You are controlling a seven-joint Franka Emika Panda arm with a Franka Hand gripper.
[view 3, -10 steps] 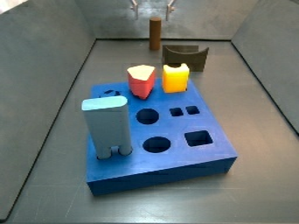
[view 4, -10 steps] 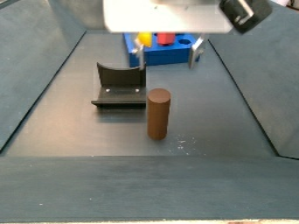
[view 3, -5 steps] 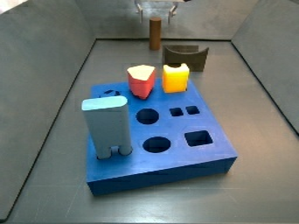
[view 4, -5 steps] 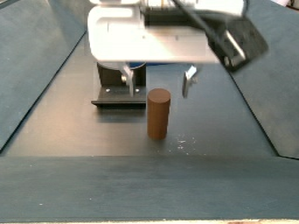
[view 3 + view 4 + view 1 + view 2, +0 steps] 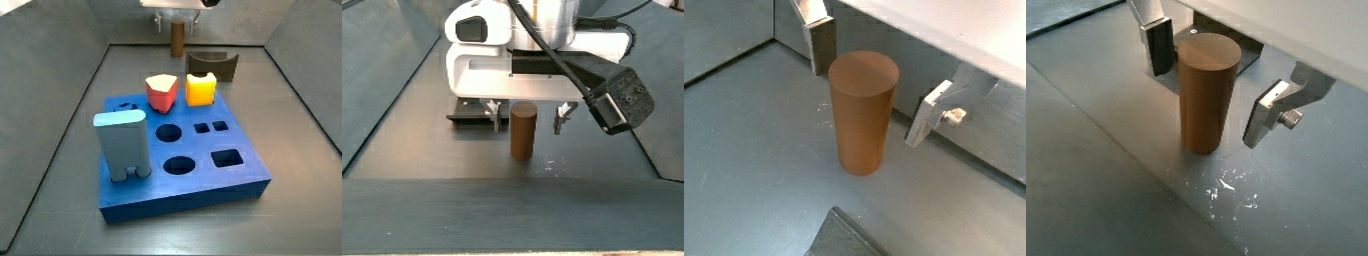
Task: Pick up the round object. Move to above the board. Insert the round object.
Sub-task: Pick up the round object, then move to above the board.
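The gripper hangs low over the far end of the dark floor, its white body directly above the peg. In both wrist views the two silver fingers stand apart, one on each side of the peg, with a clear gap between each dark pad and the wood. Nothing is clamped; the peg stands upright on the floor on its own base, between the fingers but touching neither.

In a side view the peg appears under the gripper, just beside the dark brown arch piece and well apart from the board. From the opposite side the arch piece shows behind the peg, partly hidden by the gripper body.

The board is a flat blue block lying nearer the middle of the floor. Three blocks stand on its top: a grey-blue block at one corner, a red block and a yellow-orange block along the edge nearest the arch piece. Two round holes and three square holes in the board's top show open.

Small pale specks lie on the floor near the peg's base in a wrist view.
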